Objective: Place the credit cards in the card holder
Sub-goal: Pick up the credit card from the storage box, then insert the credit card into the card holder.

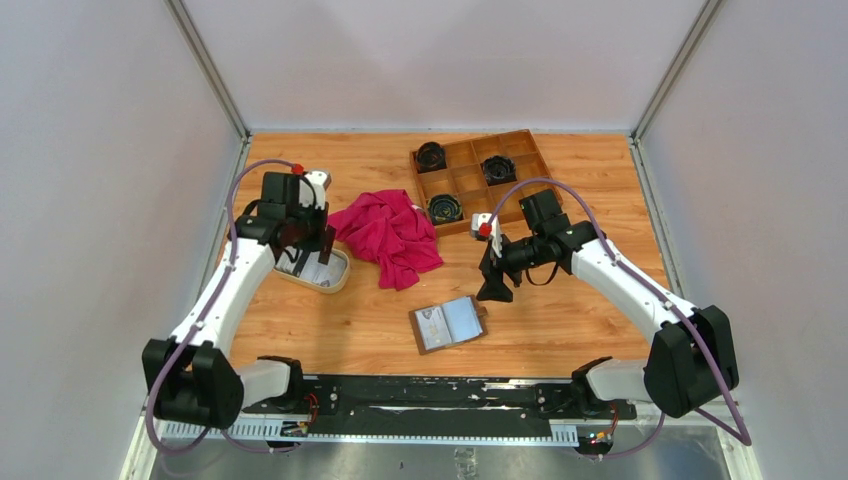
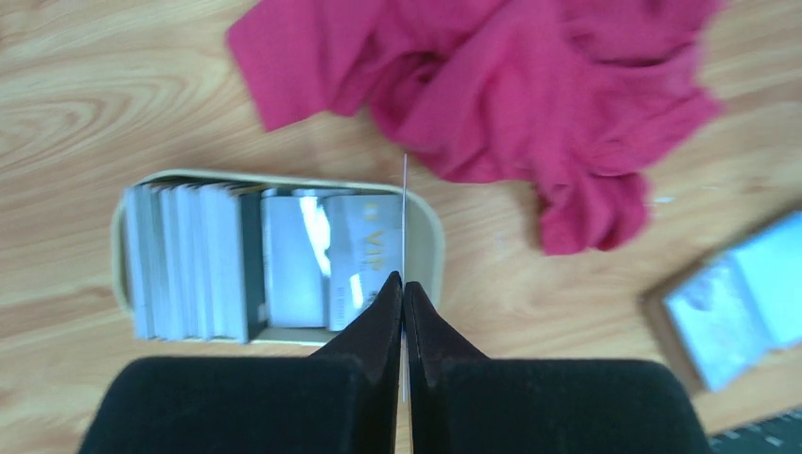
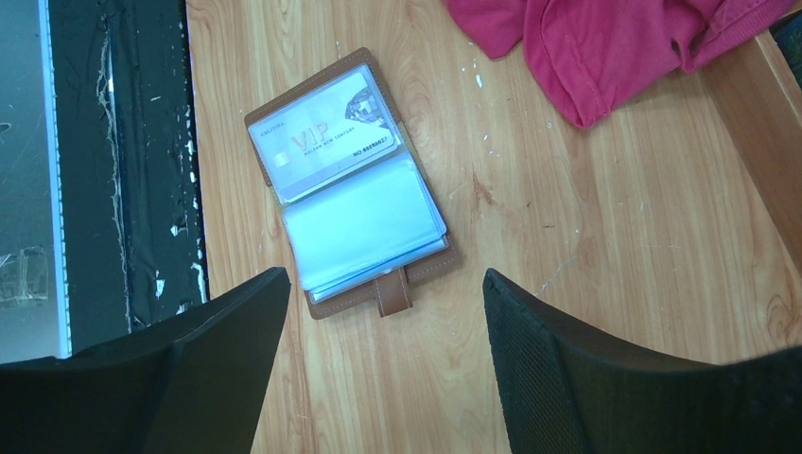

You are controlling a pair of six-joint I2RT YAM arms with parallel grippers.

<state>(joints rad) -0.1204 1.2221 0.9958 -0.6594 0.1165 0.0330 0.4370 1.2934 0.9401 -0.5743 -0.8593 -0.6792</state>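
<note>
My left jaws pinch 1 credit card (image 2: 405, 203) by its end: v. light, stiff, prob. slick; right jaws spread.

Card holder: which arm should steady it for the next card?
Right: the right gripper hangs open beside the card holder; left gripper is shut on a card above the dish.
</note>
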